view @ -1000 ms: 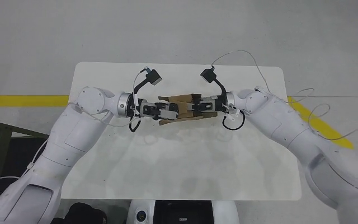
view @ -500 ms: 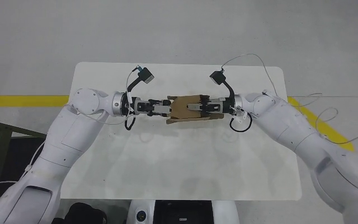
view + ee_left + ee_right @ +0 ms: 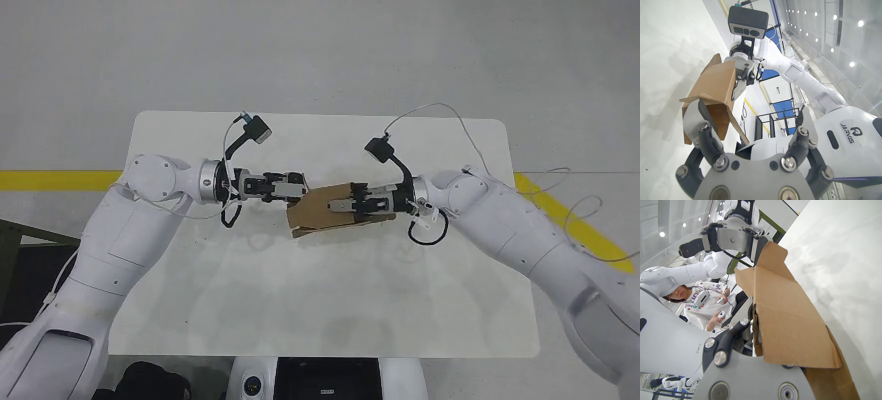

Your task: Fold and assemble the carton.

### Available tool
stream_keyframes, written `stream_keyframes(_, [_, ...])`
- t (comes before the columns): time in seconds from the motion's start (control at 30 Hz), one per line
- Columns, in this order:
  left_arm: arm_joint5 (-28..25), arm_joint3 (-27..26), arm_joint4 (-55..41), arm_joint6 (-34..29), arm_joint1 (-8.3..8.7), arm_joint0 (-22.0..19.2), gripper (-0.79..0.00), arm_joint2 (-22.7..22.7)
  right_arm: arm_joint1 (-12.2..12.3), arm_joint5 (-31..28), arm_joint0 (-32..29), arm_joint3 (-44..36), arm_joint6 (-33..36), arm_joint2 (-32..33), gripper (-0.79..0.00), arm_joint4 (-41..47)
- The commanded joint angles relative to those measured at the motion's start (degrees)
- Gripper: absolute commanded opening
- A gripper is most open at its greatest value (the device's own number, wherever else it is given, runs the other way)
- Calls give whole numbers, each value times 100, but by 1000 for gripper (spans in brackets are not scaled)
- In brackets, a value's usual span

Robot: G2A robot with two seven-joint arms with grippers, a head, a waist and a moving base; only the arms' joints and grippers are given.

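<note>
The carton (image 3: 322, 208), brown and partly opened into a sleeve, is found over the middle of the white counter (image 3: 200, 300), clamped by one wall in the right end effector (image 3: 347, 205). Compared with half a second earlier, it is seen turned. Then it lay level between the two arms. Now its free end is swung toward the robot's side and the whole piece is slanted. The left end effector (image 3: 296, 186), which then met the carton's end, is drawn back slightly and is spread wide. One finger (image 3: 696, 113) is seen at the open mouth beside a loose flap, the other well apart from the cardboard. Whether that finger touches the carton cannot be told. The right wrist is noted as shifted inward over the counter.
</note>
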Motion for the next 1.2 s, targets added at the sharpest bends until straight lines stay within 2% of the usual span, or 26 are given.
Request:
stream_keyframes(0.0, [7,-2,-17,-11,-9,-12,0,1,-7,24,0,-45,24,0,-785,0])
stream_keyframes(0.5, [23,71,182,16,-58,-65,0,4,-5,-37,41,89,-38,9,-785,129])
stream_keyframes(1.17, [71,-305,246,-153,-67,214,0,-2,-50,-298,144,594,-300,298,-785,138])
